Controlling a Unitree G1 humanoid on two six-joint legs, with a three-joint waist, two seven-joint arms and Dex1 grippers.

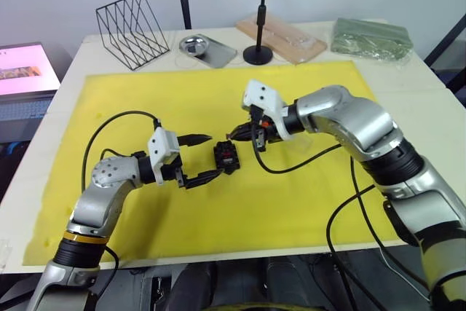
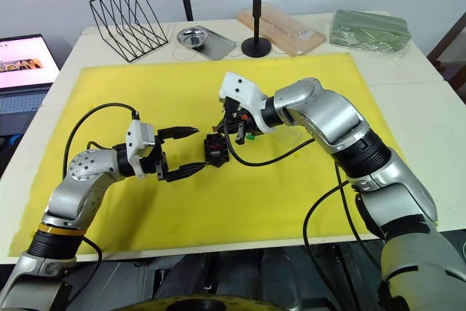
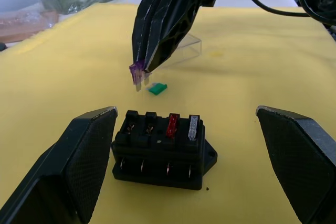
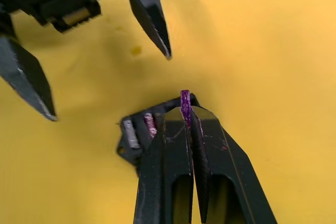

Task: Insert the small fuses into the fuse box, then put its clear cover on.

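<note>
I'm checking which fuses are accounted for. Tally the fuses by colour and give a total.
Red: 1, seated in the fuse box
Grey: 1, seated beside the red one
Purple: 1, pinched in the right tool above the box
Green: 1, lying on the yellow mat to the right of the box
Total: 4

Your left pincer (image 1: pixel 201 157) sits low with its fingers spread wide. Your right arm bends in from the right, its pincer (image 4: pixel 187 109) pinched tight on a purple fuse (image 3: pixel 137 71).
</note>
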